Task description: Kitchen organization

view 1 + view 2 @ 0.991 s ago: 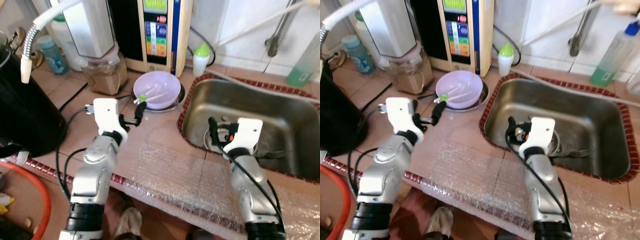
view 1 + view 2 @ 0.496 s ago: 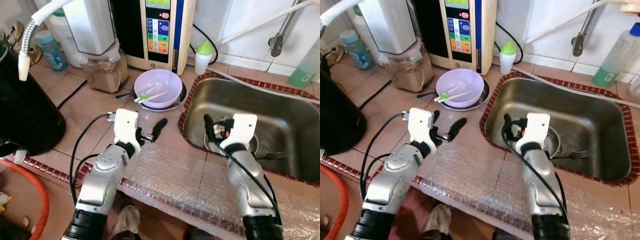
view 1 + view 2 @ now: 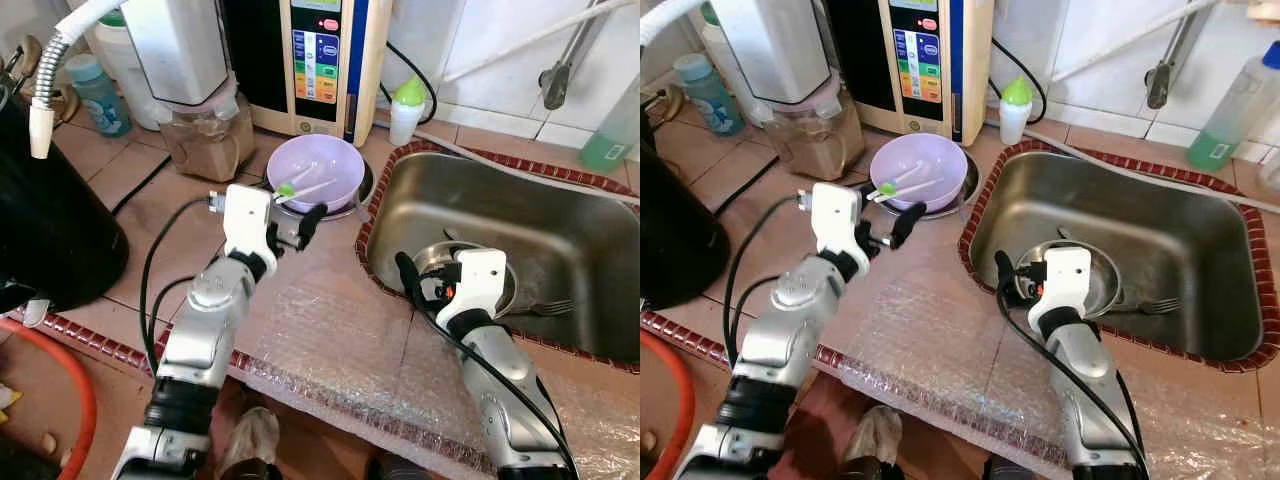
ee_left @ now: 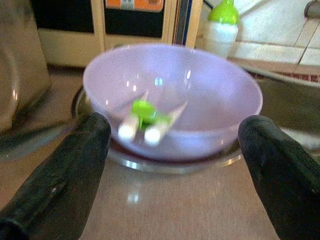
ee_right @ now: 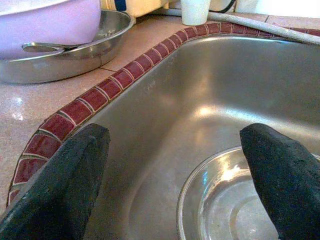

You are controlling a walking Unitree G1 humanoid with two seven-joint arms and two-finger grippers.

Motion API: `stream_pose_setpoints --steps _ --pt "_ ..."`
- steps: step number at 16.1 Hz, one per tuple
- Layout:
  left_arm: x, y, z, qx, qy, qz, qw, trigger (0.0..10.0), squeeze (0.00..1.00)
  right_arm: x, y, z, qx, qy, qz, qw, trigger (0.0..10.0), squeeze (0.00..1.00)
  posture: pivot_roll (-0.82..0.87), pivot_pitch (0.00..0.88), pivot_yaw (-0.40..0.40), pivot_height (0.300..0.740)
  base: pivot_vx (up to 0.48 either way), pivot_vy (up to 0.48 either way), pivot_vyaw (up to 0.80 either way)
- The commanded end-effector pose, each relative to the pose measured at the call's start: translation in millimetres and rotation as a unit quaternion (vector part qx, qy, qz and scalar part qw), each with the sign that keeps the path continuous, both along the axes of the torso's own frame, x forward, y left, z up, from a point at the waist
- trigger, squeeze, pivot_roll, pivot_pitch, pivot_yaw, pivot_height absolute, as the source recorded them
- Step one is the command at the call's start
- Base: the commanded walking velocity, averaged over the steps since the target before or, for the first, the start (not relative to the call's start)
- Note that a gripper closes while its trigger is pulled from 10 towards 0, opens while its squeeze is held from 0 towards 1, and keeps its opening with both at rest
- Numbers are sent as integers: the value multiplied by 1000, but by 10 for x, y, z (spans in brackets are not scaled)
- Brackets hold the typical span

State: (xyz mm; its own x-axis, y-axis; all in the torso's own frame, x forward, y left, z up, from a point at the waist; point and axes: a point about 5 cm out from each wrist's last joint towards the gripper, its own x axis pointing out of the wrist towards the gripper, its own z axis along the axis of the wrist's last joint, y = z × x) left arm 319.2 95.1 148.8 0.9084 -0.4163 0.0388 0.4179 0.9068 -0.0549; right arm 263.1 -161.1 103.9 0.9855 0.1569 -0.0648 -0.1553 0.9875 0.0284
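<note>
So the left gripper (image 4: 172, 150) is spread wide apart right in front of the lilac plastic bowl (image 3: 320, 176), not touching it. That bowl sits in a shallow steel dish (image 4: 170, 162) on the pinkish tiled tabletop (image 3: 180, 215), just beside the sink's left rim, and has a pair of white chopsticks with a green clip (image 4: 145, 117) lying inside. The right gripper (image 5: 175, 165) is gaping too, holding nothing, hanging at about rim height at the stainless steel sink (image 3: 1170, 240), over a round steel plate (image 5: 225, 200) at the bottom. A metal fork (image 3: 1145, 307) lies next to that plate.
</note>
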Motion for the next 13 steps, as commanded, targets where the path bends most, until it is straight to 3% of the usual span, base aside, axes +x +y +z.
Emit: stream_pose_setpoints --steps 1,4,6,9,13 --pt "27 11 14 5 -3 0 1000 10000 0 -40 3 -17 -6 8 6 1000 10000 0 -165 105 61 740 0 0 0" --pt "94 25 -131 30 26 -1 999 10000 0 -14 13 12 -5 5 7 1000 10000 0 -166 101 63 740 0 0 0" --pt "151 9 -140 31 23 2 999 10000 0 -42 122 100 24 -9 61 998 10000 0 -166 101 63 740 0 0 0" --pt "268 -12 -108 30 19 7 999 10000 0 -76 214 200 40 -15 114 993 10000 0 -181 108 59 740 0 0 0" --pt "323 -5 -14 28 -3 10 1000 10000 0 -93 191 199 35 -12 111 993 10000 0 -187 101 61 740 0 0 0"
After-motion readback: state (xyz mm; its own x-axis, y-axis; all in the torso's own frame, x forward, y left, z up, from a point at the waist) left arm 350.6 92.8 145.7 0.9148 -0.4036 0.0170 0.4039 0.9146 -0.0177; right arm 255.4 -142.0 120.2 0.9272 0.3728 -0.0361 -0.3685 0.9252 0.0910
